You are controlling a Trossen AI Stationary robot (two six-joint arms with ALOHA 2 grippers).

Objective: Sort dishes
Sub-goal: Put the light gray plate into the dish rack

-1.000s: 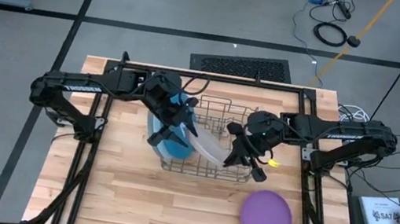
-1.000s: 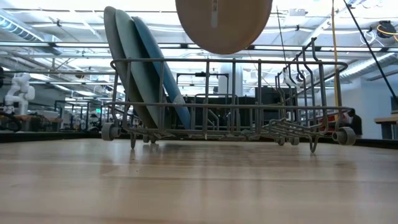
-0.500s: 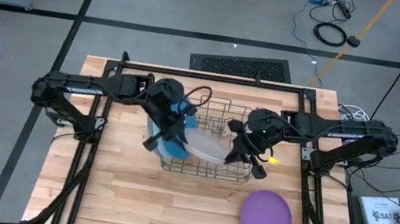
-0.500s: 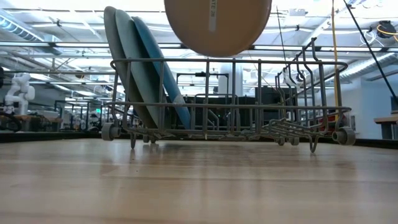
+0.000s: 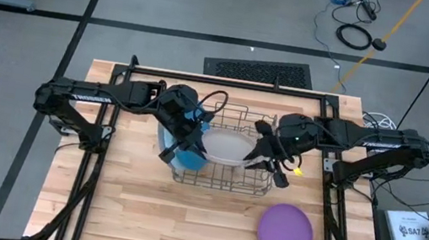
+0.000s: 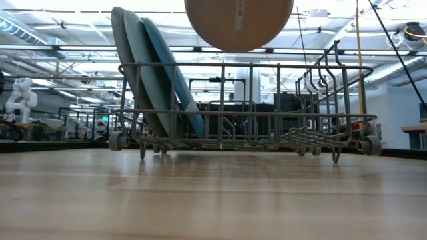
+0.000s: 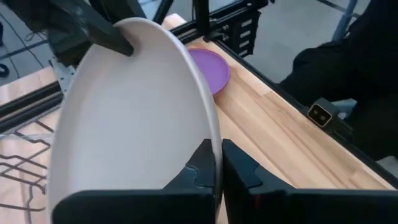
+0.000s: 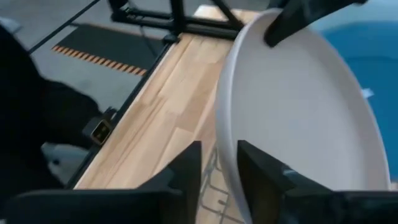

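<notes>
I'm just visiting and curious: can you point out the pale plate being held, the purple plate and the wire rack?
beige-grey plate [image 5: 223, 148], high view, middle of its face.
purple plate [image 5: 285, 232], high view, centre of its top.
wire dish rack [image 6: 247, 65], low view, top front rail.

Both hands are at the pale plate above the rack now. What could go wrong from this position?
1. The left hand and the right hand each grip only the rim of the beige-grey plate. If either pulls unevenly, it may slip and fall onto the wire dish rack.
2. Three large plates already lean at one end of the rack; a careless descent could knock them.
</notes>
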